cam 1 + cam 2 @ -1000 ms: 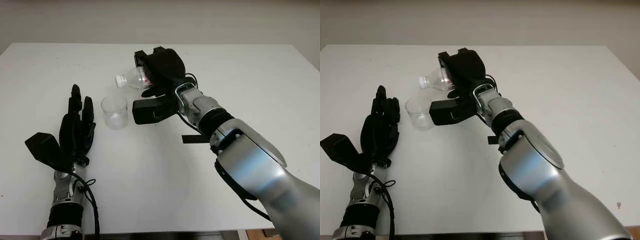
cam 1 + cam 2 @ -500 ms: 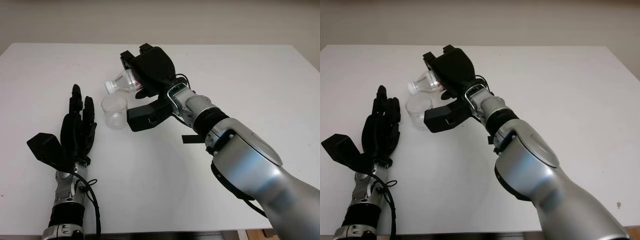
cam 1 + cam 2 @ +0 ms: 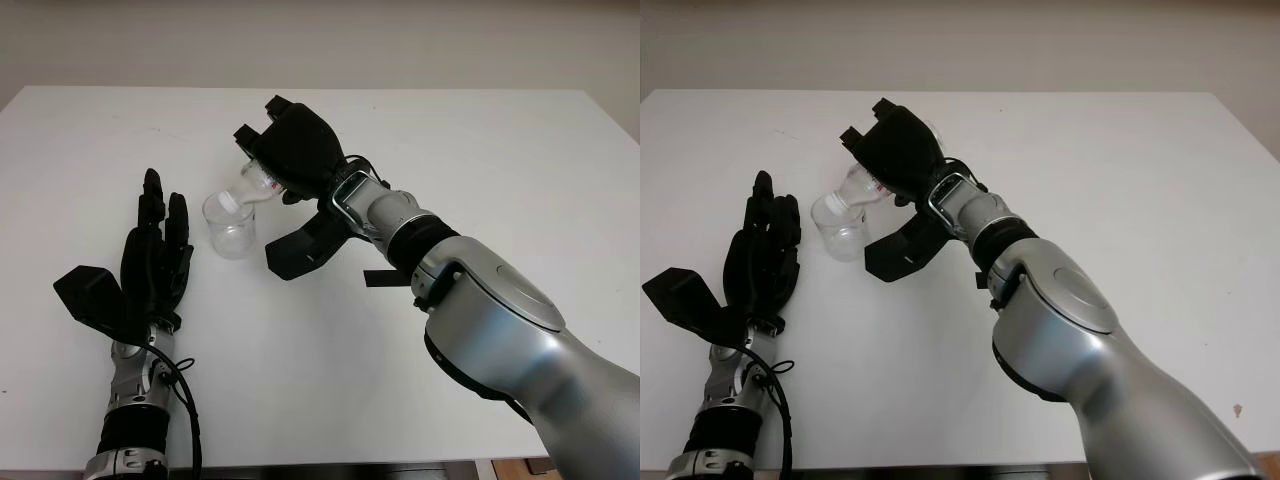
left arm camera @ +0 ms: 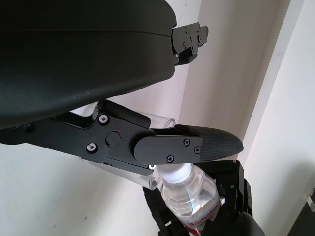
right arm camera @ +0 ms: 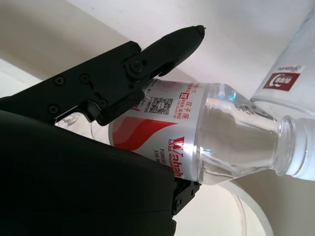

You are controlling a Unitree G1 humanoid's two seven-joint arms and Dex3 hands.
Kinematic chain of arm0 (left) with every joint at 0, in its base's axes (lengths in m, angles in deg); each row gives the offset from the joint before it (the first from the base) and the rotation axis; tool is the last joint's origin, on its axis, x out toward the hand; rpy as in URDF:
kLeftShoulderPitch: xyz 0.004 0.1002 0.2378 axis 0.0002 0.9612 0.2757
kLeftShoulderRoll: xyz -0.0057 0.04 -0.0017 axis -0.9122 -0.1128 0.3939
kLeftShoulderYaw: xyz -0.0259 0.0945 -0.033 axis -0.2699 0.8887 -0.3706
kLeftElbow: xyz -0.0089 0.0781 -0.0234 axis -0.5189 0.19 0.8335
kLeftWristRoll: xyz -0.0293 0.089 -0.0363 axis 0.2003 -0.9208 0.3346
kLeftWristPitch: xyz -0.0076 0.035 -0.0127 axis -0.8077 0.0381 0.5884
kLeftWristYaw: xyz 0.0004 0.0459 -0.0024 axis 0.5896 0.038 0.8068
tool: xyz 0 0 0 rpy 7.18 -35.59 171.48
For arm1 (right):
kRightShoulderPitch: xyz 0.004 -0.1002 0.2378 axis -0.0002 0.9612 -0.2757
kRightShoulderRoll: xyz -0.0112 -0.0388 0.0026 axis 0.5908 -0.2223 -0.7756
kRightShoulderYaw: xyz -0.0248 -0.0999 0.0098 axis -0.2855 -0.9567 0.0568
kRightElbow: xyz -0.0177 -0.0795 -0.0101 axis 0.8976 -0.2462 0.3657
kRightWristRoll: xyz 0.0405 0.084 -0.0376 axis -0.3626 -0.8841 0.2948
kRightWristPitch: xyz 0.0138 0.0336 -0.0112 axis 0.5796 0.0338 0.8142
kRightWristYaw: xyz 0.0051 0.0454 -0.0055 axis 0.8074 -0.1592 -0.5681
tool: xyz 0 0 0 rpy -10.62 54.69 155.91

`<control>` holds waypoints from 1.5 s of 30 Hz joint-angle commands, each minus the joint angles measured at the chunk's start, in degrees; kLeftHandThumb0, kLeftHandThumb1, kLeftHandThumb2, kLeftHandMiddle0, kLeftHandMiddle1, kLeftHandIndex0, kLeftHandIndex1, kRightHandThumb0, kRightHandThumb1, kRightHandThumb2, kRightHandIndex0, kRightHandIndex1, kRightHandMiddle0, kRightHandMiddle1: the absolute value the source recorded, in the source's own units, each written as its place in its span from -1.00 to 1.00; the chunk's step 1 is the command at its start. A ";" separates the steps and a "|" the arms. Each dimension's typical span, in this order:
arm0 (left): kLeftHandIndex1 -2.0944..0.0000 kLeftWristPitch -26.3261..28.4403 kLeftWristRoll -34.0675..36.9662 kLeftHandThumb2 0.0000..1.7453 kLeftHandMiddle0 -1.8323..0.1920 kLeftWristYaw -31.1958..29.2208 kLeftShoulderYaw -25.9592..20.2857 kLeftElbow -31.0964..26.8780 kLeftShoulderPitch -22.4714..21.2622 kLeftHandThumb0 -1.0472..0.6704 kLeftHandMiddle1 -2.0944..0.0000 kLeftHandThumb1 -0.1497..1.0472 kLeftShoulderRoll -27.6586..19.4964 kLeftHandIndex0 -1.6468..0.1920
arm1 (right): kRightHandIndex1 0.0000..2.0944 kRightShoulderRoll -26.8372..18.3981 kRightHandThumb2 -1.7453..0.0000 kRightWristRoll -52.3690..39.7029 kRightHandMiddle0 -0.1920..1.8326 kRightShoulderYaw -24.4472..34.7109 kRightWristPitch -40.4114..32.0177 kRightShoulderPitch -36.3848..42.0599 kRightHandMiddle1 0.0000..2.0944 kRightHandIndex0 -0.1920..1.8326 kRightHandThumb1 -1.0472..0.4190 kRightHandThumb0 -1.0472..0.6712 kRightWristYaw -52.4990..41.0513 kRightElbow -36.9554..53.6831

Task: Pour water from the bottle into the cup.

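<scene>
A clear plastic cup (image 3: 230, 224) stands on the white table (image 3: 500, 140), left of centre. My right hand (image 3: 290, 150) is shut on a clear water bottle (image 3: 252, 186) with a red and white label (image 5: 162, 125). The bottle is tipped neck-down, and its white cap (image 3: 231, 202) sits right over the cup's rim. In the right wrist view the cap (image 5: 306, 156) is still on the bottle and the cup's rim (image 5: 251, 216) curves above it. My left hand (image 3: 155, 255) is open above the table, just left of the cup.
A short black strip (image 3: 385, 277) lies on the table under my right forearm. The table's far edge (image 3: 300, 88) meets a plain wall. Bare white tabletop spreads to the right and toward the front.
My right hand has moved left and tilted the bottle further down, bringing its neck from above and right of the cup to the cup's rim. The left hand has stayed put.
</scene>
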 commanded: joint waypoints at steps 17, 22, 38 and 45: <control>0.95 -0.29 0.36 -0.56 0.97 -0.50 -0.15 3.66 1.89 -0.63 0.95 1.00 1.18 0.99 | 1.00 -0.11 0.94 -3.69 -0.53 3.92 0.45 -2.12 0.57 0.18 -0.91 -0.27 0.75 0.33; 0.95 -0.51 0.14 -0.54 0.97 -0.75 -0.06 3.64 1.96 -0.63 0.95 1.00 0.93 0.99 | 1.00 0.64 0.82 -12.37 -0.45 11.98 1.99 -1.41 0.93 0.20 -0.99 -0.27 0.21 0.74; 0.97 1.88 1.10 -0.55 0.99 -2.18 -0.34 2.37 1.69 -0.62 0.95 1.00 0.38 1.00 | 1.00 -0.18 0.69 -37.37 0.19 35.24 11.78 6.73 1.00 0.45 -1.00 -0.26 -12.01 2.86; 0.98 2.81 1.76 -0.55 0.99 -2.49 -0.50 1.67 1.74 -0.60 0.95 1.00 0.58 1.00 | 1.00 -0.02 0.67 -43.93 0.14 40.88 19.40 14.47 1.00 0.33 -1.00 -0.25 -17.56 5.30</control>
